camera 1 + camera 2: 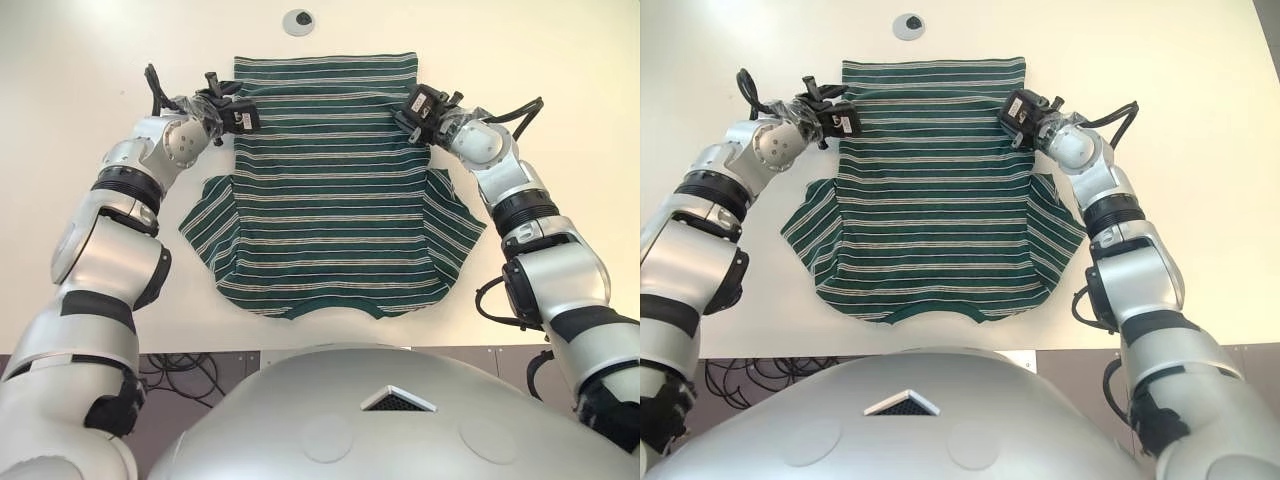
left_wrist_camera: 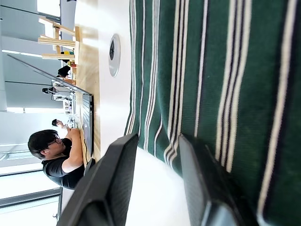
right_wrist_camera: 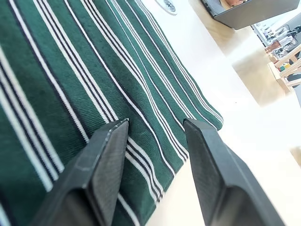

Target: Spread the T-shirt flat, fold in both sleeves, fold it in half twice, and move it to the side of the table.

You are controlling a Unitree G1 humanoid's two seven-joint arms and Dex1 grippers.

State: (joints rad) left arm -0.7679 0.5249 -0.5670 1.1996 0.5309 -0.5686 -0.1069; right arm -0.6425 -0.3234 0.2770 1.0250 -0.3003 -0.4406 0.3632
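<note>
A dark green T-shirt (image 1: 330,190) with white stripes lies flat on the white table (image 1: 560,100), hem at the far side, collar toward me. Its sleeves stick out at the left (image 1: 205,218) and right (image 1: 455,225). My left gripper (image 1: 232,113) sits at the shirt's left edge near the hem. In the left wrist view it (image 2: 160,141) is open, one finger over the fabric, the other over bare table. My right gripper (image 1: 417,108) is at the shirt's right edge near the hem. It (image 3: 155,123) is open just above the striped cloth (image 3: 70,70).
A small round grey disc (image 1: 298,21) is set in the table just beyond the shirt's hem. Bare table stretches to the left and right of the shirt. Cables hang below the table's near edge (image 1: 190,372).
</note>
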